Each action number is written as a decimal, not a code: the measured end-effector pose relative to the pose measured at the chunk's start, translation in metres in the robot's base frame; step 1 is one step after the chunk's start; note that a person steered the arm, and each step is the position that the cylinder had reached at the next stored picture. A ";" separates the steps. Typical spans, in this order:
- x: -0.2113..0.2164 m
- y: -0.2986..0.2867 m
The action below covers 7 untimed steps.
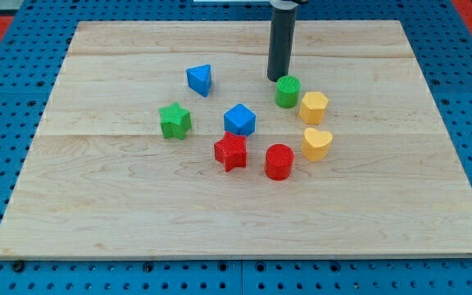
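Note:
My tip (276,79) rests on the wooden board just above and slightly left of the green cylinder (288,92), almost touching it. A yellow hexagon block (313,107) sits right beside that cylinder on the view's right. Below it lies a yellow heart block (316,143). A red cylinder (279,161) and a red star (231,152) stand lower down. A blue cube-like block (239,120) is left of the green cylinder. Further left are a blue triangular block (200,79) and a green star (174,120).
The wooden board (97,213) lies on a blue pegboard surface (6,106). The dark rod (282,37) comes down from the view's top edge.

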State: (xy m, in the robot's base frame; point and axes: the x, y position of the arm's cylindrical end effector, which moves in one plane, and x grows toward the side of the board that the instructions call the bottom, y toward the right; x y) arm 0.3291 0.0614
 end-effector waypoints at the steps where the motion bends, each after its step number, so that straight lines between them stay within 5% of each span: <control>1: 0.000 0.000; 7: -0.012 -0.021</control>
State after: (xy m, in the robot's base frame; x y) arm 0.3166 0.0399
